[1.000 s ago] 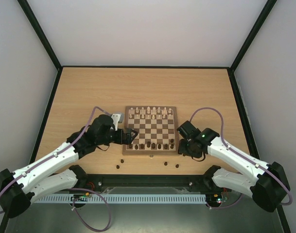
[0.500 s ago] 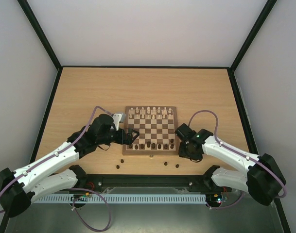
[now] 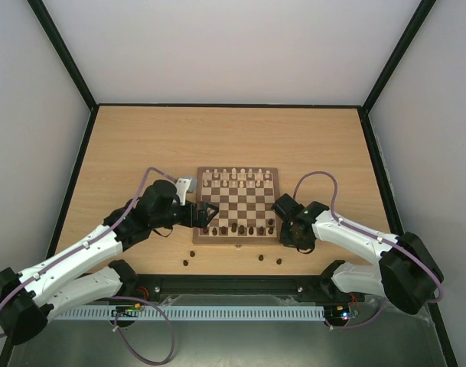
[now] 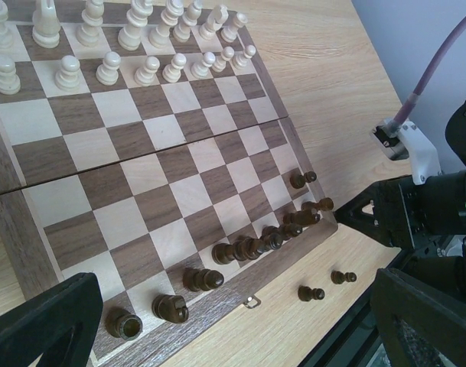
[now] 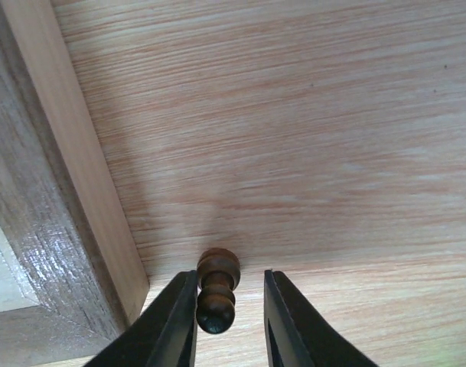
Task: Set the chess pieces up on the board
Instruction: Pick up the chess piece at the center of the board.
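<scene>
Beside the board [image 3: 238,205], right end effector [image 5: 229,275] sits open around a dark pawn [image 5: 217,294] to grab it; left end effector [image 4: 233,306] open too.

One board [image 3: 239,205], sixteen pale chess pieces [image 4: 147,70], dark pieces [image 4: 248,246] too clustered to count.
</scene>
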Tool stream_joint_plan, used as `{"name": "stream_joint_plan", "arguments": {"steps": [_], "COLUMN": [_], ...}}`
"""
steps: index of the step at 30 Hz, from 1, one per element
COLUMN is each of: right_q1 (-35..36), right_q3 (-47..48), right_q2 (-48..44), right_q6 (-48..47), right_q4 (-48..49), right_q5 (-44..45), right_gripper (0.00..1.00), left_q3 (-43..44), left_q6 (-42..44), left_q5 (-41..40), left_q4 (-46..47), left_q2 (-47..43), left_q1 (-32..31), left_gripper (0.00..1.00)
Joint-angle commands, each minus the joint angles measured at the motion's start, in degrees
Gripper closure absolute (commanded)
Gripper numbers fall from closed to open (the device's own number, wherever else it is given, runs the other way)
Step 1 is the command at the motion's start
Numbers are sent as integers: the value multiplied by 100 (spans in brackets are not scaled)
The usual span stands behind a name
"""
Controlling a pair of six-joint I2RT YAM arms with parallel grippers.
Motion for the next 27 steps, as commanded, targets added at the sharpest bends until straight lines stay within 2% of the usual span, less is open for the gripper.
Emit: {"name": "stream_joint_plan", "arguments": {"steps": [1, 6, 10, 20, 27], "right_q1": [24, 22, 24, 27, 29], "right_q3": [94, 78, 83, 453, 1167], "right_q2": [59, 40, -38, -409, -179], "right_q6": [-46, -68, -60, -89, -333], "right_q4": [-96, -91, -143, -579, -756], "right_q5": [128, 108, 121, 233, 429], "right_gripper": [77, 89, 93, 93, 92], "left_q3": [11, 6, -8, -3, 40], "left_q6": [-21, -24, -17, -52, -105], "left_q5": [-25, 2, 21, 19, -96], "left_q4": [-68, -60, -66, 3, -66], "left_q2": [-103, -99, -107, 11, -33], "left_q1": [42, 42, 42, 42, 42], "left_gripper": [1, 1, 1, 1, 1]}}
